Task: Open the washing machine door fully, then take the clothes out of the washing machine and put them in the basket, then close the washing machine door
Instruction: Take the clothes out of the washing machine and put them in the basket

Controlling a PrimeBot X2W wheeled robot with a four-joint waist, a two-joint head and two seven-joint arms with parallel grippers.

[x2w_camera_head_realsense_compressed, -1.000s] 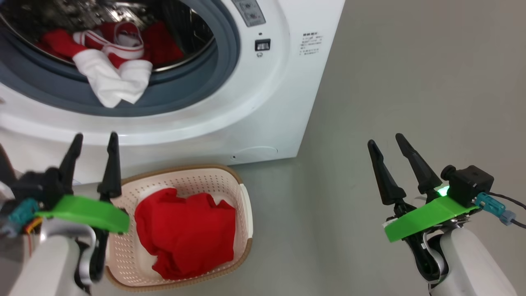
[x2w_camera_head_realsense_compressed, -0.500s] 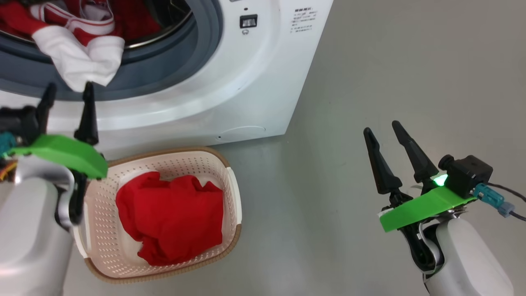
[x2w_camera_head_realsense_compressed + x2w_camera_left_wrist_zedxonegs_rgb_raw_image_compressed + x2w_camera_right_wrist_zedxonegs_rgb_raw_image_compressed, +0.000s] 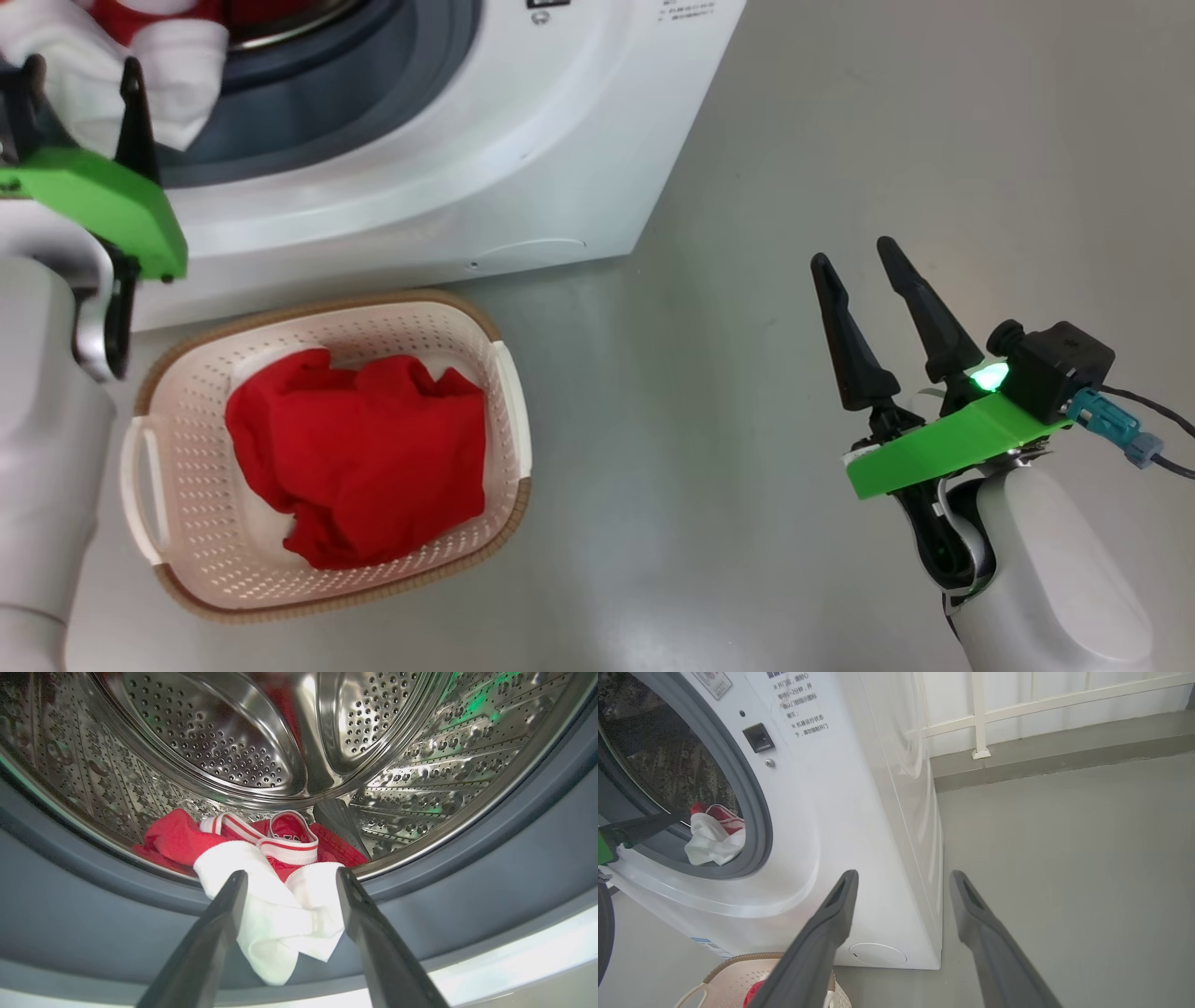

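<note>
The white washing machine (image 3: 485, 159) stands open, its door out of view. Red and white clothes (image 3: 275, 891) lie at the drum's front, a white part hanging over the grey gasket (image 3: 93, 914). My left gripper (image 3: 289, 877) is open, its fingers on either side of that white cloth, close to it. In the head view the left gripper (image 3: 79, 70) is at the upper left before the opening. A red garment (image 3: 359, 457) lies in the cream basket (image 3: 509, 373) on the floor. My right gripper (image 3: 851, 257) hangs open and empty over the floor at the right.
Grey floor (image 3: 840, 140) spreads to the right of the machine. A white railing (image 3: 980, 714) and a low ledge stand behind it. The basket (image 3: 733, 975) sits right against the machine's front, below the small round cover (image 3: 878, 954).
My left gripper has moved forward from beside the basket to the drum opening, close to the white cloth. The head camera has shifted, sliding the machine up and left. The right gripper keeps its pose.
</note>
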